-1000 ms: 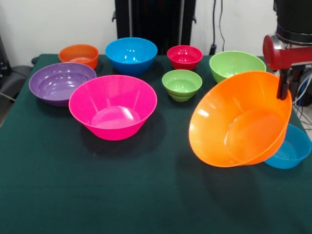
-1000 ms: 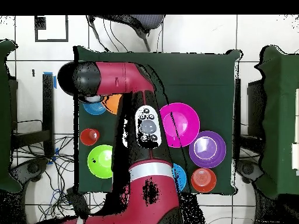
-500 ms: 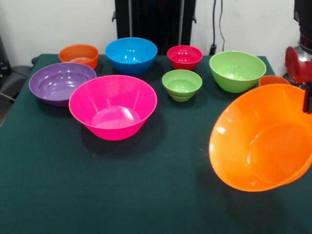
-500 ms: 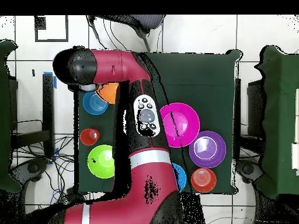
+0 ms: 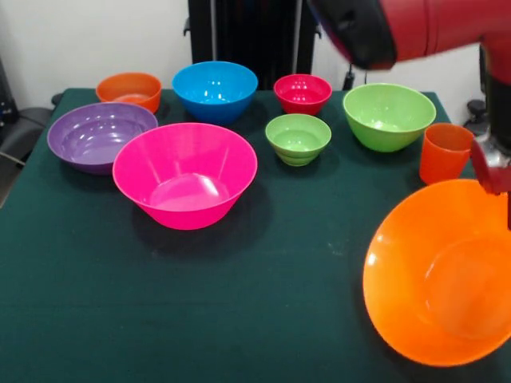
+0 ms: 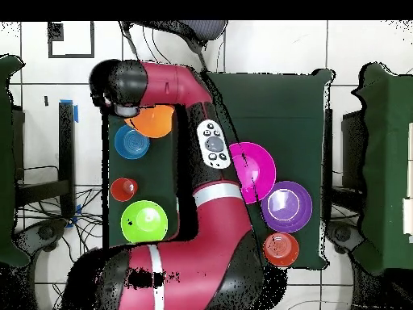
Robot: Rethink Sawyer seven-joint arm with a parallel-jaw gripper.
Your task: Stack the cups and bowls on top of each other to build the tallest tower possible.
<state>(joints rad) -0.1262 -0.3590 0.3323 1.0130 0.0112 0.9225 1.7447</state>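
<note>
My gripper (image 5: 503,182) at the right edge is shut on the rim of the large orange bowl (image 5: 443,275). The bowl hangs tilted, its opening facing the camera, over the table's near right corner; it also shows in the overhead view (image 6: 153,121). The orange cup (image 5: 445,152) stands upright just behind it. The large pink bowl (image 5: 185,171) sits at centre left, with the purple bowl (image 5: 100,134) beside it. Behind them are the small orange bowl (image 5: 129,89), blue bowl (image 5: 215,88), small red bowl (image 5: 303,92), small green bowl (image 5: 298,137) and medium green bowl (image 5: 389,114). A small blue bowl (image 6: 131,142) shows only from overhead.
The red arm (image 5: 415,28) crosses the top right of the front view and covers the table's middle in the overhead view (image 6: 211,153). The green tablecloth (image 5: 160,303) ends close to the held bowl on the right.
The arm has carried the large orange bowl right and toward the near edge, lower in the front view. The orange cup now shows behind it; the small blue bowl is hidden there.
</note>
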